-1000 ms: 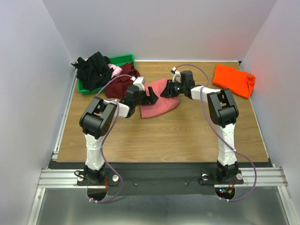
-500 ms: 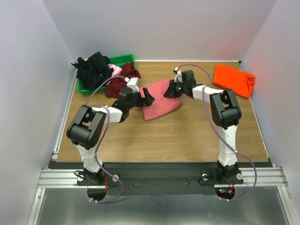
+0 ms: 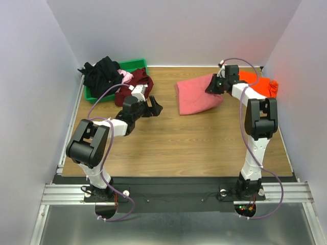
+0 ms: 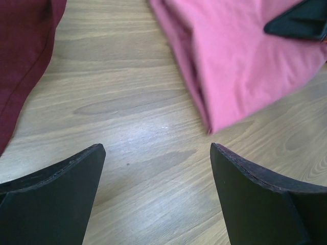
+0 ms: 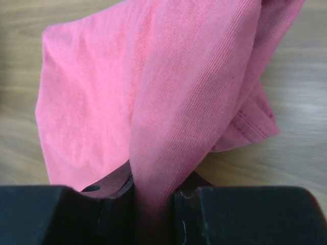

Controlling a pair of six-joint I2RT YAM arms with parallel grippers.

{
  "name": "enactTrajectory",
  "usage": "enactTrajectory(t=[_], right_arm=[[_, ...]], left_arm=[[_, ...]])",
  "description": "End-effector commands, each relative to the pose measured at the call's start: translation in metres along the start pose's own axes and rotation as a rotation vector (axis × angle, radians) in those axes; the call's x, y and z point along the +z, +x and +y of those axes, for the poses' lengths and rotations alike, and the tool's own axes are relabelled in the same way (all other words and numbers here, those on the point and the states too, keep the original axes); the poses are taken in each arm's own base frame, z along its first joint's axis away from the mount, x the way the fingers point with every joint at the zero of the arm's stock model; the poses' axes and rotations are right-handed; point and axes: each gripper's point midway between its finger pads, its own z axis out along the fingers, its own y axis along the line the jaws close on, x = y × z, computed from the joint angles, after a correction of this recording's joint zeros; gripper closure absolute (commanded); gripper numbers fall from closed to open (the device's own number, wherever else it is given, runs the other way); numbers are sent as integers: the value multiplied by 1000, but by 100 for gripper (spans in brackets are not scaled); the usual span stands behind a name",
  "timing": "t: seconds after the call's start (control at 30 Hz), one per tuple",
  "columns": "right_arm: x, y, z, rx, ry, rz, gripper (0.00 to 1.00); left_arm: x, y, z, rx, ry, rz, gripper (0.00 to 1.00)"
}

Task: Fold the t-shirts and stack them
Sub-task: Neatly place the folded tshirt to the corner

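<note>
A heap of shirts (image 3: 104, 74) fills the far-left bin (image 3: 134, 65), one shirt (image 3: 196, 97) right of centre, another shirt (image 3: 260, 84) far right.

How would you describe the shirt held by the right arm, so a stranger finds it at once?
On the wooden table, look far right, just left of the orange shirt. The salmon-pink shirt lies there, one edge pinched by the right pincer. No other shirt is gripped.

The 2 arms match: the left arm (image 3: 99, 171) and the right arm (image 3: 250, 158) have white link shells joined by bulky black joint housings. A purple cable (image 3: 239, 59) loops along each from base to wrist. The left gripper (image 4: 156, 153) has matte black, wedge-shaped fingers (image 4: 51, 199) with pale, scuffed edges. Small red and green lights (image 3: 244, 208) glow at the right base.
</note>
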Motion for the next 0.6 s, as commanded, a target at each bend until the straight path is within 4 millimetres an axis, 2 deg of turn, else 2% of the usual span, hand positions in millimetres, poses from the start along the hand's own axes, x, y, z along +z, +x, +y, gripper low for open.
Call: enactTrajectory(t=[0.0, 0.03, 0.1, 0.13, 0.2, 0.33, 0.43, 0.53, 0.57], right_arm=[[-43, -77, -6, -68, 66, -170, 100], [-45, -84, -17, -63, 85, -183, 100], [-48, -96, -19, -70, 96, -206, 100], [-54, -110, -22, -73, 101, -235, 100], [-59, -124, -36, -56, 119, -263, 100], [-72, -164, -40, -63, 126, -350, 100], [-76, -177, -49, -57, 149, -380, 100], [-89, -192, -61, -45, 168, -418, 100], [-95, -195, -70, -35, 185, -428, 100]], left_arm=[[-5, -13, 0, 28, 17, -41, 4], [-5, -12, 3, 27, 11, -37, 4], [-5, -11, 7, 25, 4, -36, 4], [-5, -10, 9, 23, -2, -33, 4], [-5, -10, 13, 20, -10, -32, 4], [-4, -5, 20, 18, -25, -21, 4], [-5, -4, 25, 15, -36, -19, 4], [-6, -2, 31, 12, -50, -16, 4], [-7, -1, 33, 12, -54, -15, 4]])
